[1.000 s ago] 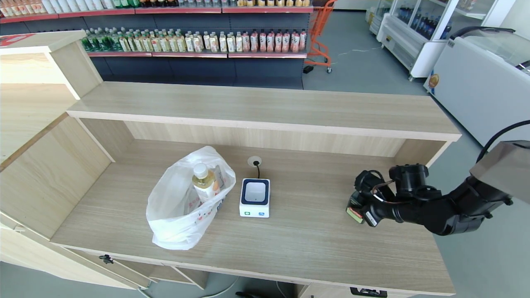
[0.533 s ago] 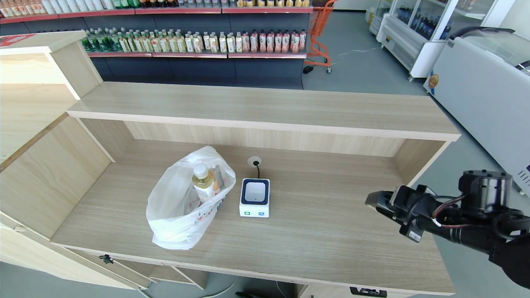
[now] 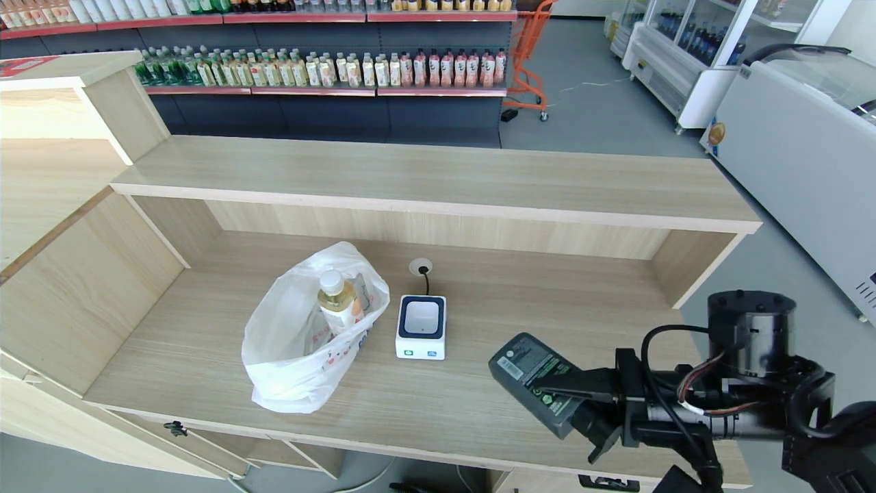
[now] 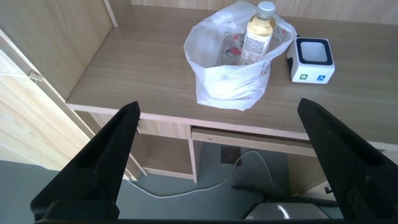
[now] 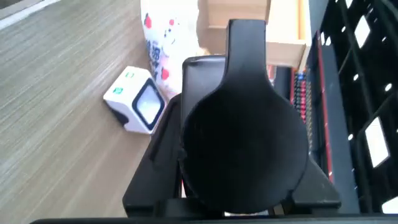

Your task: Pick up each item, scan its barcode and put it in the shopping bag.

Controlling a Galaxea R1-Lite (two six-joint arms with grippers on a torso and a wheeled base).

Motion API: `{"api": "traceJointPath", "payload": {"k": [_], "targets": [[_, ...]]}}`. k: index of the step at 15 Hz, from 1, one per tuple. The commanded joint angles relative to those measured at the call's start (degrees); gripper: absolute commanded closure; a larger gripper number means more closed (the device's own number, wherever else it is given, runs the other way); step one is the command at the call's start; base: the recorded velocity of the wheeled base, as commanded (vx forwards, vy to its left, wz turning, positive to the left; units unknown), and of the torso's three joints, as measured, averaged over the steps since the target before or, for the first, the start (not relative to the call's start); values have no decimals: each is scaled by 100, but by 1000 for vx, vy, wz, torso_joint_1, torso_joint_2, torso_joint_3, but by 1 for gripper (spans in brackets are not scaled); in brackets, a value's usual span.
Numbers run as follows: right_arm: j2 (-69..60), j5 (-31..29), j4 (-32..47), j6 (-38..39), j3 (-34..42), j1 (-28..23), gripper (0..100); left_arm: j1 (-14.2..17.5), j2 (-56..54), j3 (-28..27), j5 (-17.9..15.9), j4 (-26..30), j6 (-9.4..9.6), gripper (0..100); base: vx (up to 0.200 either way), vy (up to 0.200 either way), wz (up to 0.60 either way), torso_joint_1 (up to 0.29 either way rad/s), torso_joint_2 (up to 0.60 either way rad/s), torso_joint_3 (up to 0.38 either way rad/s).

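My right gripper (image 3: 573, 402) is shut on a dark flat pack (image 3: 537, 380) and holds it above the counter's front edge, right of the scanner. The pack's labelled face with a barcode points up. In the right wrist view the pack (image 5: 198, 81) sits under a black finger (image 5: 247, 43). The white scanner (image 3: 421, 327) stands mid-counter, its window facing up. Left of it is the white shopping bag (image 3: 287, 342) with a yellow drink bottle (image 3: 335, 300) upright inside. My left gripper (image 4: 217, 162) hangs open above counter height, in front of the bag (image 4: 230, 68).
A raised ledge (image 3: 424, 178) runs along the counter's back, and a side wall closes the left end. The scanner's cable runs to a hole (image 3: 420, 266) behind it. Store shelves and freezers stand beyond. Bare counter (image 3: 547, 308) lies right of the scanner.
My right arm has swung from the counter's right end toward the front and left, turning the wrist so the pack's label now faces up. Bag, bottle and scanner have not moved.
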Motion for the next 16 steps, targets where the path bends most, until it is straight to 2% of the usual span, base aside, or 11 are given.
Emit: {"api": "traceJointPath", "payload": {"k": [1, 3, 5, 9, 16], "targets": [[380, 339, -22, -677, -207, 564, 100, 1, -1, 0, 1, 0, 0, 0, 0, 0, 0, 0, 0, 0], [477, 690, -22, -1090, -40, 889, 100, 1, -1, 0, 1, 0, 0, 0, 0, 0, 0, 0, 0, 0], [468, 963, -48, -1274, -66, 942, 100, 1, -1, 0, 1, 0, 0, 0, 0, 0, 0, 0, 0, 0], [459, 972, -391, -1301, -93, 977, 100, 1, -1, 0, 1, 0, 0, 0, 0, 0, 0, 0, 0, 0], [538, 980, -417, -1301, -181, 1021, 100, 1, -1, 0, 1, 0, 0, 0, 0, 0, 0, 0, 0, 0]]}}
